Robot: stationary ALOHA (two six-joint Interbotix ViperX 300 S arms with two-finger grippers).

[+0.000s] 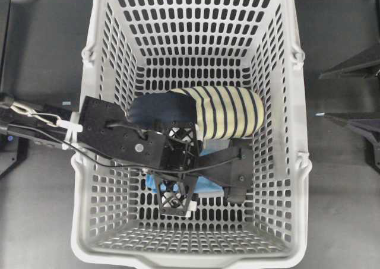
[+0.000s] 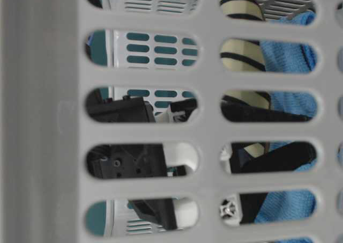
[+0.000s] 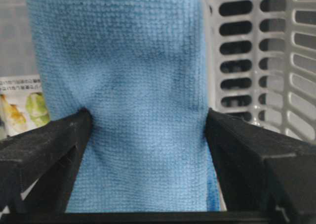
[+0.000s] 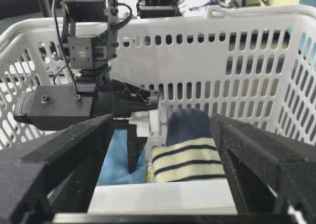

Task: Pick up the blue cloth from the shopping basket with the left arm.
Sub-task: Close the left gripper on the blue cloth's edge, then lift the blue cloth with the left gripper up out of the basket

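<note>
L gripper jaws wide, one finger each side of the blue cloth, which sits right btwn them, long axis running straight out ahead. Fingers look to touch its edges; no squeeze yet. Cloth lies on the shopping basket floor, beside the striped roll. R jaws wide, outside basket, well apart.

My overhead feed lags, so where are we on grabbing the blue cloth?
Done: the left gripper is down inside the shopping basket, open fingers straddling the blue cloth. In hand: nothing gripped yet. Left: close and lift. The right gripper waits open outside.
</note>
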